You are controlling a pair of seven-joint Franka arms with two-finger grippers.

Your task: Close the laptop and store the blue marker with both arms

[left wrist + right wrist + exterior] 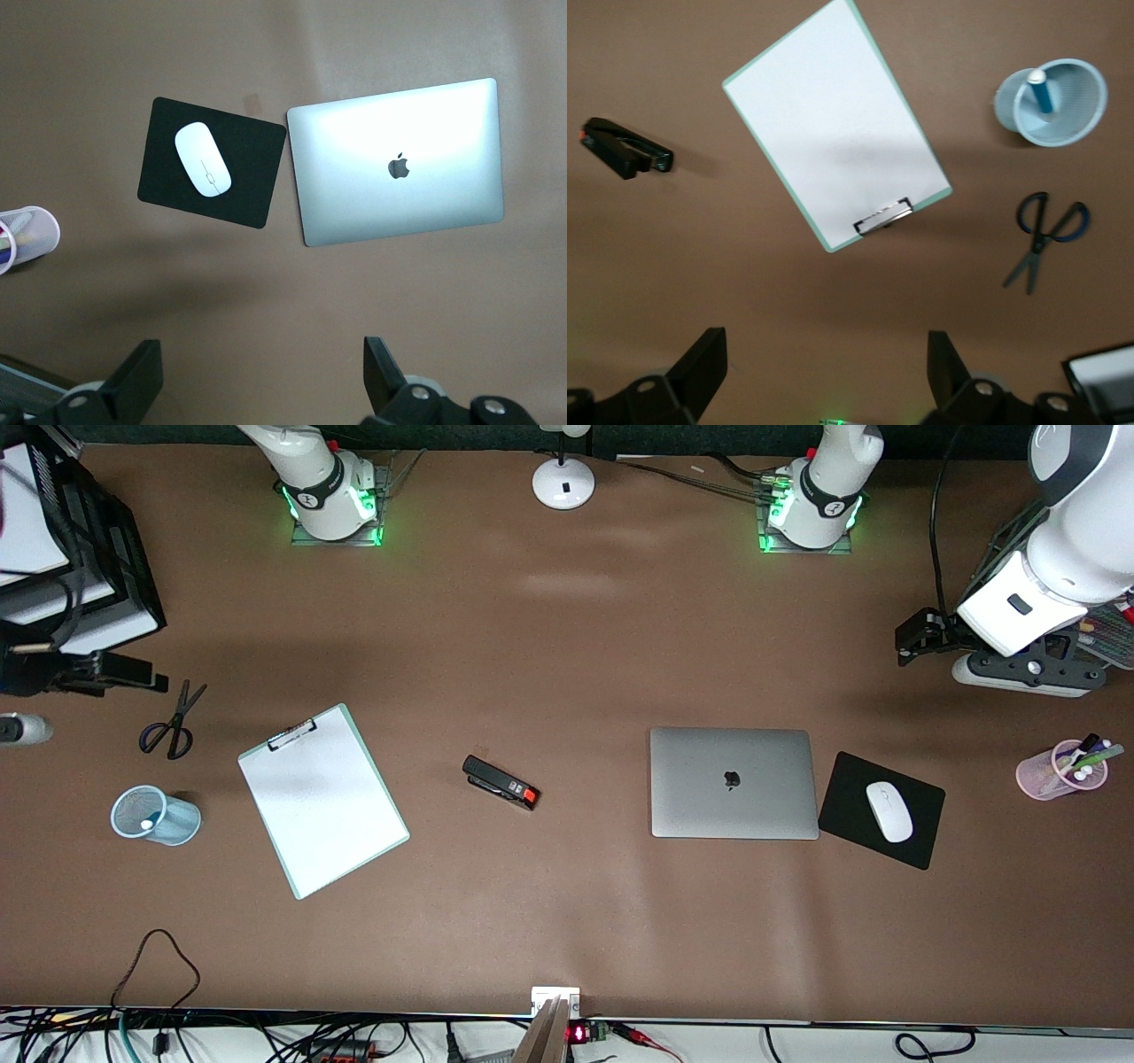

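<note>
The left gripper (261,354) hangs with its fingers spread wide and nothing between them. It is up over bare table at about two o'clock from the laptop (733,782) on the front view's dial. The right gripper (824,345) is just as wide and empty, high over the right arm's end of the table, at roughly eleven o'clock from the cup (155,815).

The laptop lies flat with its lid down and logo up, and the mouse pad (921,841) is just beside it at three o'clock. The marker (1039,91) stands inside the cup, which is at nine o'clock from the clipboard (323,802).

Both parts of the task look done, so the step in hand is probably just parking. That goes best if both arms keep high, the fingers stay apart, and nothing swings low over the cup or the lid.

From the front only the marker's white end shows in the cup. The right gripper is partly cut off at that view's edge. From overhead I cannot tell whether the lid is shut fully.
</note>
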